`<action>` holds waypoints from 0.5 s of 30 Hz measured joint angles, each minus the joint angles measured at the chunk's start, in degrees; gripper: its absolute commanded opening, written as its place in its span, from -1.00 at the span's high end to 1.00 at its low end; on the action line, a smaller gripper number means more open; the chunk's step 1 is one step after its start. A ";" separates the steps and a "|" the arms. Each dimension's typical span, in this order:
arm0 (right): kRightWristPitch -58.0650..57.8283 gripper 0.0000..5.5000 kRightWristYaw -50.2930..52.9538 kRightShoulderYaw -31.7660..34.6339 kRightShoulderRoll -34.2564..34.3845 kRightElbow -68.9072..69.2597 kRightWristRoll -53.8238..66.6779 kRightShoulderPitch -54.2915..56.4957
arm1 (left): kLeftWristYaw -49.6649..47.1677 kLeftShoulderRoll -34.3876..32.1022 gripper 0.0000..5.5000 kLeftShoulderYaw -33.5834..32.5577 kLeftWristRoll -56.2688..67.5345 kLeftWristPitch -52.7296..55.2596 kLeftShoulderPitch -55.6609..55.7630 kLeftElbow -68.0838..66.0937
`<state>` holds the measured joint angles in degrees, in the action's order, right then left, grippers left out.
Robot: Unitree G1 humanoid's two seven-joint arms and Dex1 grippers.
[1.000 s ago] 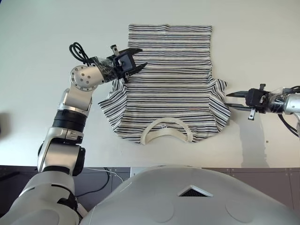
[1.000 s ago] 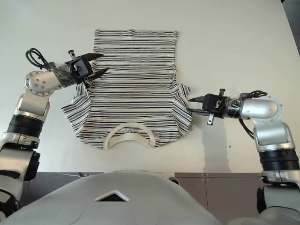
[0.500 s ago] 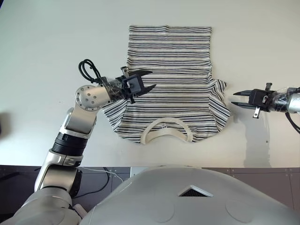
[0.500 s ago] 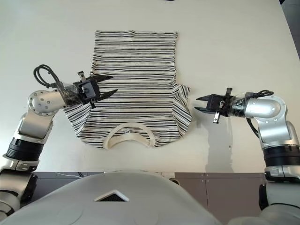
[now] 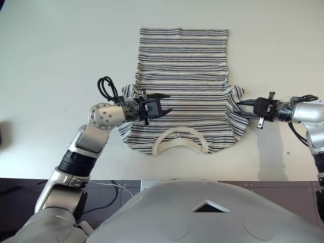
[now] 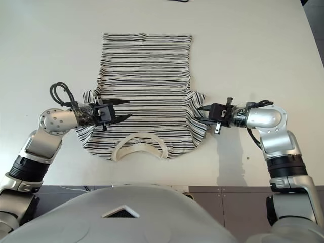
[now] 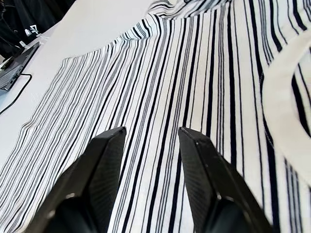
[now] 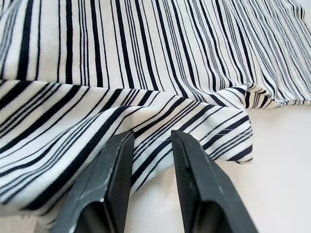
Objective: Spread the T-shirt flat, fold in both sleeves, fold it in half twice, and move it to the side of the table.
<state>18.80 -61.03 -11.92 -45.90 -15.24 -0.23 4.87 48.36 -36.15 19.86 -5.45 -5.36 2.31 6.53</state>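
Striped cotton T-shirt [image 5: 185,76] lies on the white table [image 5: 50,50], roughly centred, collar [image 5: 179,142] nearest the robot, hem at the far side. Body mostly flat, a few ripples near the waist. Left sleeve [image 5: 126,91] bunched up against the shirt's side, not cleanly folded. Right sleeve [image 5: 238,96] pokes out past the side seam, crumpled, edge curling over.

Left gripper [image 5: 166,102] hovers over the chest area just beyond the collar, fingers moderately apart, nothing held; the left wrist view shows only stripes between them. Right gripper [image 5: 242,108] is at the outer edge of the right sleeve, fingers a narrow gap apart and low at the cloth; the right wrist view shows the sleeve hem just ahead of the tips. Not clamped on fabric as far as I can tell.

Step in hand: likely still spreading the shirt, straightening the sleeves. Neither sleeve looks properly flat yet.

Next move probably: right fingers pinch the sleeve hem, top layer only, lift slightly and pull it outward, away from the body. Left gripper sits over the chest, so it may pin the cloth. Risk: dragging the whole shirt sideways.
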 measured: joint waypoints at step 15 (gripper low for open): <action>0.43 0.50 -2.75 0.27 -4.88 1.93 -1.82 0.64 | -0.68 -1.43 0.28 1.08 -1.95 -10.25 -2.58 -6.54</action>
<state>19.22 -63.79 -11.65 -50.78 -13.31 -2.05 5.52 47.68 -37.57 20.94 -7.40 -15.61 -0.27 -0.01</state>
